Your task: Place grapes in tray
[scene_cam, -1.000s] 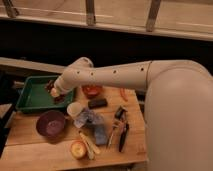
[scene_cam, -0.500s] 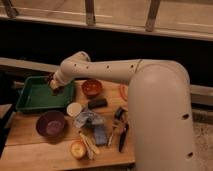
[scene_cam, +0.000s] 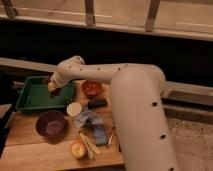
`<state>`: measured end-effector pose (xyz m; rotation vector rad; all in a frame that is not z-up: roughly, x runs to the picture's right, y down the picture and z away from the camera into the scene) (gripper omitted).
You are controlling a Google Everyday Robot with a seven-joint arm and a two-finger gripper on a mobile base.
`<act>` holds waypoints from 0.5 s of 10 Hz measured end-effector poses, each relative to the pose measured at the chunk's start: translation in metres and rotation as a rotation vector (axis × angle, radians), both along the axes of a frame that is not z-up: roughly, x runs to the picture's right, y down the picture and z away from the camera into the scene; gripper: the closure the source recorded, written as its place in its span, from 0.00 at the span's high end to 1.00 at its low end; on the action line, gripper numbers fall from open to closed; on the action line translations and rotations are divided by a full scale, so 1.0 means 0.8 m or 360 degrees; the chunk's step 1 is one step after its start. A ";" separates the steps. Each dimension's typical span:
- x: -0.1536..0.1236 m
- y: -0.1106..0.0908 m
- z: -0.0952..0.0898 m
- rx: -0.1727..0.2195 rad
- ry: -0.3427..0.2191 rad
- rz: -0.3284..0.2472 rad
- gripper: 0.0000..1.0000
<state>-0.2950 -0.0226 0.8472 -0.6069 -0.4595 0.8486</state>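
Swung slightly further left since the earlier frames: hand (scene_cam: 53, 88) still over the right part of the tray (scene_cam: 30, 101). Arm elbow bulk also shifted left, covering tools in the middle of the bench (scene_cam: 30, 145).

Grapes (scene_cam: 56, 92) seen as a dark clump at the hand, over the tray floor near its right rim; cannot tell whether resting on the tray or lifted clear. Grip state: cannot tell from this view.

Judged: transport leg essentially done, release into the tray the step in hand. Task near its end but not confirmed complete.

Unmoved versus earlier frames: purple bowl (scene_cam: 50, 124) at bench front left, red-brown bowl (scene_cam: 91, 88) just right of the tray, dark block (scene_cam: 97, 103) below it, blue cloth (scene_cam: 94, 125) mid-bench, orange fruit (scene_cam: 77, 148) near the front edge.

Risk noted: release close to the right rim could let the bunch roll onto the rim.
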 end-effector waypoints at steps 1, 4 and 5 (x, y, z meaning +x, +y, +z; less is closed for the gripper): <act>-0.015 0.005 0.022 -0.0034 -0.0024 -0.0003 0.08; -0.026 0.007 0.036 -0.0044 -0.0066 0.0001 0.20; -0.025 0.007 0.037 -0.0046 -0.0066 0.0000 0.20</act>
